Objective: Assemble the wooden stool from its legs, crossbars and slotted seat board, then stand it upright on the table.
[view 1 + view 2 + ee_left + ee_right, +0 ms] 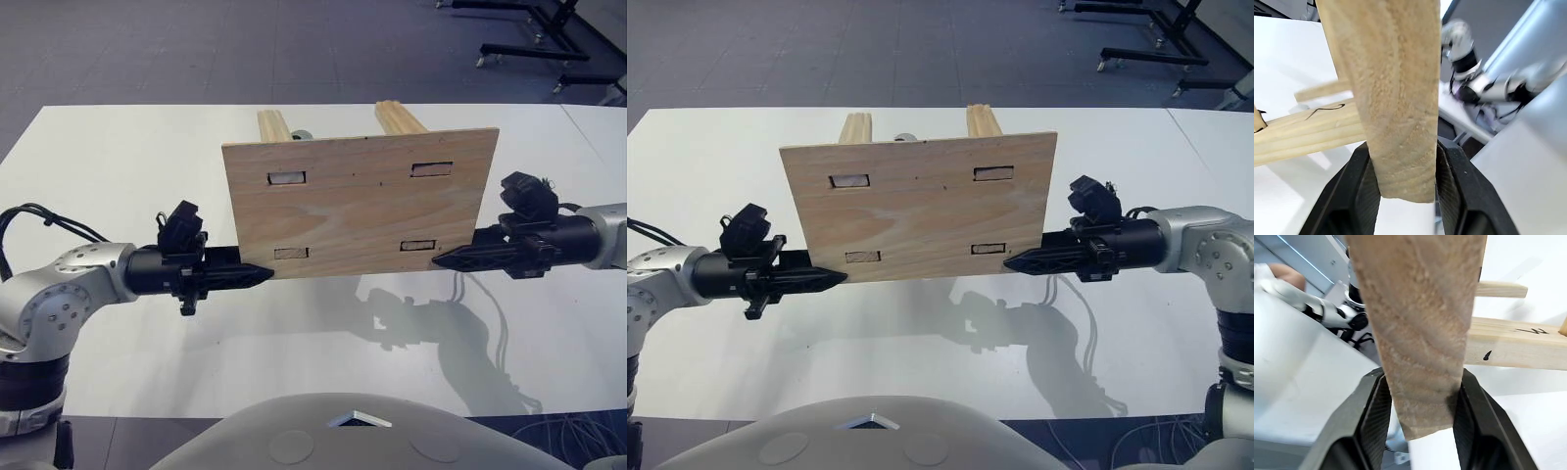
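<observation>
The seat board (358,206) hid all but the ends of two legs (400,118); a grey item (302,134) beside one was unidentifiable.

Head pair: high behind the arms, facing forward and down across the white table (118,176), mid-distance from the pale slotted plywood seat board (358,206); both eyes cover nearly the same ground.
Left wrist: hard against the board's edge, sighting along it from the left gripper (1404,161).
Right wrist: equally close, at the opposite edge, from the right gripper (1422,391).
Shared: both wrist cameras catch the light wooden stool legs (1308,129) behind.
</observation>
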`<state>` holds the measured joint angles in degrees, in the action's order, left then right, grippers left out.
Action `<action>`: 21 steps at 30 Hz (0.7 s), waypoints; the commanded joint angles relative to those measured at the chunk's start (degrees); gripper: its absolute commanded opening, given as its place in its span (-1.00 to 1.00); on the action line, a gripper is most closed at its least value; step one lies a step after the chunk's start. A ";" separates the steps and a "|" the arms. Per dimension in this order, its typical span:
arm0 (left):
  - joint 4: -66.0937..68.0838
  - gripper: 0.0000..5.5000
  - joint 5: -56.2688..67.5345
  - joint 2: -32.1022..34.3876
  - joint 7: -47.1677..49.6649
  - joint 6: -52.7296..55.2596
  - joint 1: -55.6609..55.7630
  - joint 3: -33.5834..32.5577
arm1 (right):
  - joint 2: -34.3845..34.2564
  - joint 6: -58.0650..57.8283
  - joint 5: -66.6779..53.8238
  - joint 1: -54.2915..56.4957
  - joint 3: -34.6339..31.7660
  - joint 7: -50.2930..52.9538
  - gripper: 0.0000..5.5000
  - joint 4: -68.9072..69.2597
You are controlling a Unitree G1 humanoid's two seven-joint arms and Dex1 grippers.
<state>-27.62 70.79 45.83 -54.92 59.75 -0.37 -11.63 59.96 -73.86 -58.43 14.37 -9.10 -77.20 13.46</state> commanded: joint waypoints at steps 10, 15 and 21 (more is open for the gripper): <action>-6.18 -0.48 42.21 7.02 26.99 -5.73 -12.94 -4.05 | 17.00 -18.64 -27.22 18.31 15.78 8.97 -0.42 -8.26; -8.23 -0.48 42.21 6.87 26.26 -9.52 -20.86 -2.87 | 16.89 -18.63 -32.27 24.07 27.14 12.84 -0.42 -12.93; -2.35 -0.24 42.21 7.33 30.28 -9.47 -18.59 -3.23 | 12.53 -18.47 -36.47 22.58 26.07 22.71 -0.19 -17.76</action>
<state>-31.82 113.64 52.52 -26.71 49.64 -19.78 -14.44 73.65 -92.33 -95.49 37.64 18.09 -59.08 -3.17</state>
